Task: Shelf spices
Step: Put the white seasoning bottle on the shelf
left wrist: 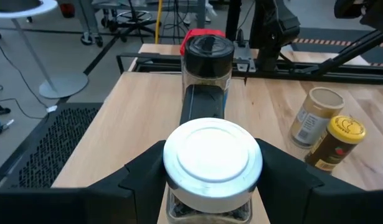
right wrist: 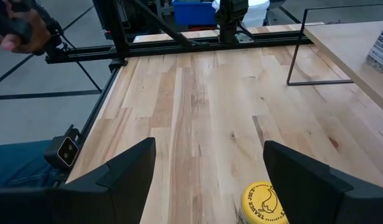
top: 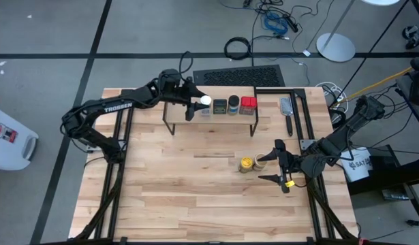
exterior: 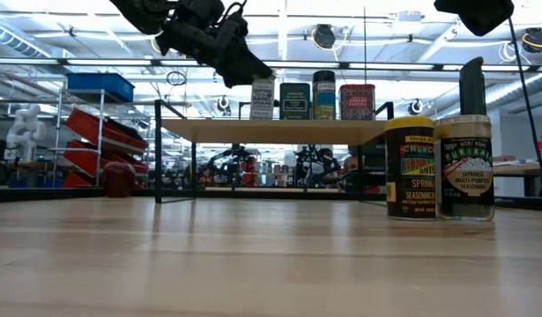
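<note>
So the left gripper (top: 194, 107) is up at the shelf (top: 182, 102), fingers clamped round the white-capped jar (top: 205, 100) at the row's 9 o'clock end, with the dark tin (top: 220, 105), the black-lid jar (top: 234, 105) and the red tin (top: 248, 104) lined up toward 3 o'clock from it. From the wrist cam the pads sit on either side just under the white cap (left wrist: 213, 155), which looks like the sensible spot: the cap rim gives a bit of a lip so it shouldn't slide down. These jars look like small glass or hard plastic, light, stiff, smooth-sided, so I'd guess slippery if pinched on the label and tippy if nudged near the top. It seems to be standing on the plank already, though I can't tell for sure whether the base is fully down. Two jars are left on the table, the yellow-topped one (top: 246, 164) and the tan-topped one (top: 262, 161) touching it at 3 o'clock. The right gripper (top: 280, 170) hangs just past them at roughly 4 o'clock, fingers spread wide, holding nothing. Grabbing either low on the body risks knocking its neighbour, so around the lid seems safer.
</note>
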